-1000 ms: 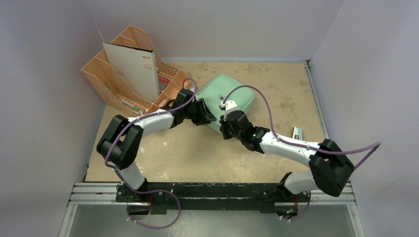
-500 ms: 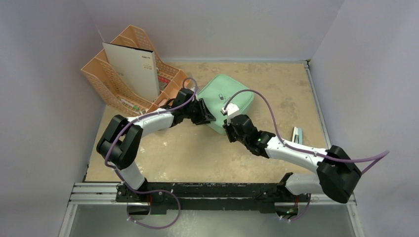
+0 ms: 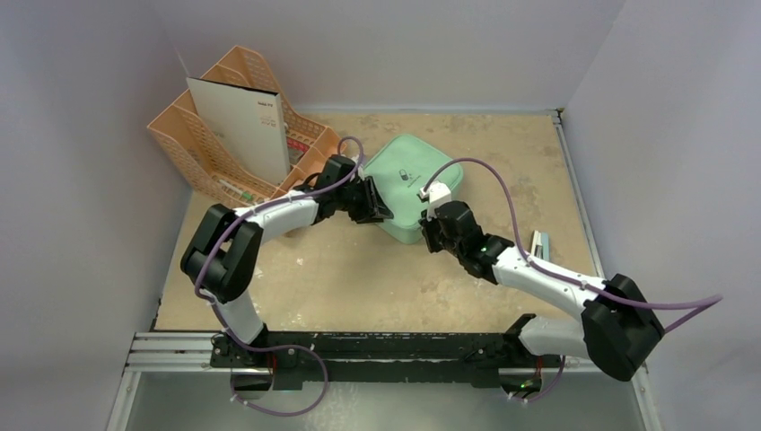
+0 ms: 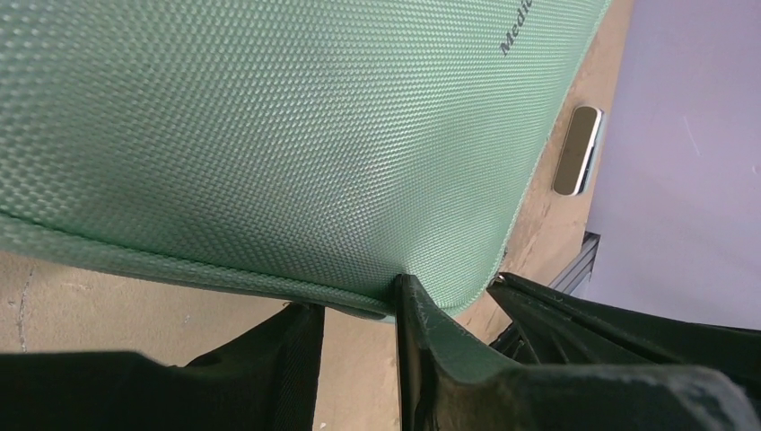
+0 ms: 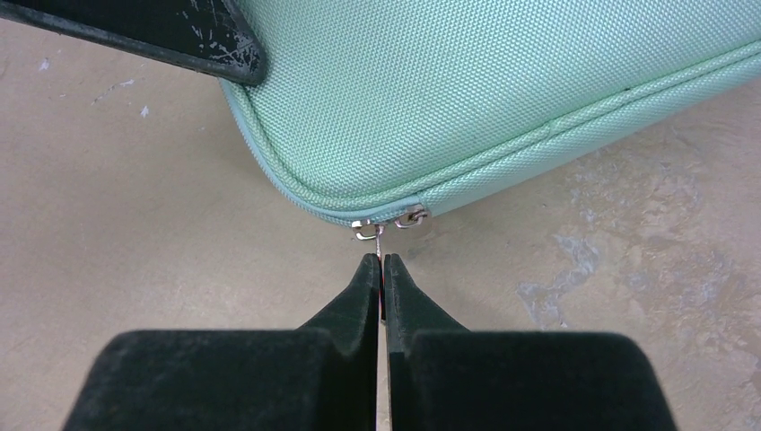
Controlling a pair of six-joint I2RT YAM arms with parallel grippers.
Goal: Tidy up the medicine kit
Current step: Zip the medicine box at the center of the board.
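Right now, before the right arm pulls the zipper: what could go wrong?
1. The right gripper pinches the thin zipper pull only at its fingertips; it may slip free.
2. The left gripper holds the kit only by its rim near a corner, so it may slide or turn under the pull.
3. A left finger lies on the kit by the zipper's path round the corner; the slider could run into it.

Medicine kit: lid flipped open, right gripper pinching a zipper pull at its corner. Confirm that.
Not quite. The medicine kit lies closed, lid down, as the top external view shows. The right gripper is indeed pinching a zipper pull at its corner.
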